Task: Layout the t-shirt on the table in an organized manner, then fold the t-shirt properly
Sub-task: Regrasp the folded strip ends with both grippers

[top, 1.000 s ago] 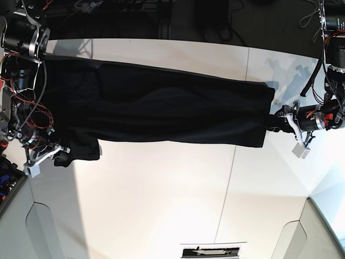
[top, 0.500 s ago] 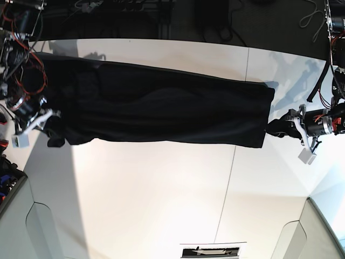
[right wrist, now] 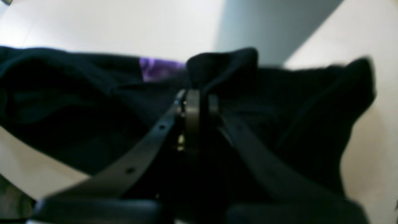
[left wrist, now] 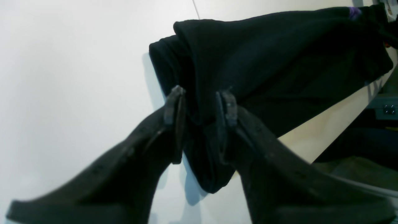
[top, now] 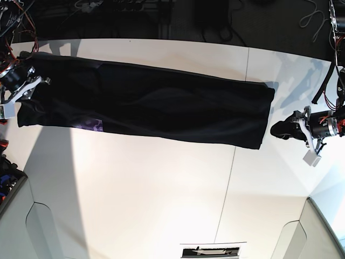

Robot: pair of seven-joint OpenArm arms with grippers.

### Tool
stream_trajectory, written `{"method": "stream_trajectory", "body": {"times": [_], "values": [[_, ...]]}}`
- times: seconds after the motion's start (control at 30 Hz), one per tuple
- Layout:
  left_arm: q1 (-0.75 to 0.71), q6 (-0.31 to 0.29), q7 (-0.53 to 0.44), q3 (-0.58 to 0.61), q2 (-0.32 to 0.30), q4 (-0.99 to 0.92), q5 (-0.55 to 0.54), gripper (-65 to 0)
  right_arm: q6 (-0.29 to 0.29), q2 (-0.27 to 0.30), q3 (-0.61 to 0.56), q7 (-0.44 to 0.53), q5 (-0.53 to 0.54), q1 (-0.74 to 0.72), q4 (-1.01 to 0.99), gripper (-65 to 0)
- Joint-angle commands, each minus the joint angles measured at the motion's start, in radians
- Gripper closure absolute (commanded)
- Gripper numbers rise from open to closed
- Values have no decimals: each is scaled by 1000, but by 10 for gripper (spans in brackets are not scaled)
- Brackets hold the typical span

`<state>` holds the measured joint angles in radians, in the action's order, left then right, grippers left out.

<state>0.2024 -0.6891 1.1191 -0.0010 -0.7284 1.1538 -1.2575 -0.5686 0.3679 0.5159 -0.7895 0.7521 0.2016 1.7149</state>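
Note:
The black t-shirt (top: pixel 161 108) lies stretched in a long band across the white table (top: pixel 161 194). At the base view's right, my left gripper (top: pixel 290 129) is partly open and empty just past the shirt's edge. In the left wrist view its fingers (left wrist: pixel 175 105) stand a little apart, with the t-shirt (left wrist: pixel 279 56) lying below them. At the view's left, my right gripper (top: pixel 27 86) is shut on the shirt's other end. In the right wrist view the right gripper (right wrist: pixel 194 99) pinches t-shirt cloth (right wrist: pixel 62 109) beside the purple patch (right wrist: pixel 158 68).
A thin dark seam (top: pixel 237 145) crosses the table. Dark floor with cables (top: pixel 161 16) lies beyond the far edge. Grey panels (top: pixel 16 226) stand at both near corners. A small black-and-white object (top: pixel 213 251) sits at the near edge.
My right gripper carried its end of the shirt toward the far left corner, flattening the hanging flap and baring a purple patch. My left gripper drew slightly outward to the right.

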Motion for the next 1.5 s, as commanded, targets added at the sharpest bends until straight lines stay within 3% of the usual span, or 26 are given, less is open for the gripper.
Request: {"method": "stream_trajectory", "body": {"times": [0.0, 0.2, 0.23, 0.33, 0.4, 0.6, 0.9, 0.93, 0.97, 1.03, 1.17, 1.33, 1.47], "values": [[22, -9, -11, -8, -23, 17, -25, -199, -5, 16, 8, 21, 18, 6, 16, 0], [22, -9, -23, -11, -39, 17, -26, -236, -4, 14, 8, 22, -16, 40, 16, 0], [22, -9, -23, -16, -40, 17, -26, -250, -3, 14, 8, 22, -19, 40, 16, -28], [15, -9, -21, -40, -57, 17, -37, -278, -4, 14, 8, 23, -18, 37, 17, -296], [3, -9, -8, -56, -77, 17, -64, -286, -4, 14, 8, 23, -13, 37, 17, -361], [-97, -9, 50, -109, -120, 17, -177, -286, -4, 11, 14, 34, -12, 22, 17, -361], [-229, -9, 51, -293, -38, 17, -181, -287, -4, 11, 47, 29, 18, -68, 17, -353], [-237, -9, 45, -307, -30, 17, -171, -287, -4, 11, 47, 30, 16, -76, 17, -323], [-240, -9, 35, -314, -22, 17, -164, -291, -4, 11, 47, 29, 14, -80, 17, -251], [-239, -9, 27, -317, -3, 17, -144, -317, -4, 11, 46, 29, 15, -87, 17, -2], [-239, -9, 2, -317, 28, 17, -109, -371, -4, 11, 44, 29, 14, -88, 16, 0], [-238, -9, -24, -317, 55, 17, -105, -376, -4, 11, 43, 23, 11, -88, 14, 0], [-239, -9, -62, -317, 80, 17, -41, -376, -4, 11, 39, 18, 11, -87, 9, 0]]}}
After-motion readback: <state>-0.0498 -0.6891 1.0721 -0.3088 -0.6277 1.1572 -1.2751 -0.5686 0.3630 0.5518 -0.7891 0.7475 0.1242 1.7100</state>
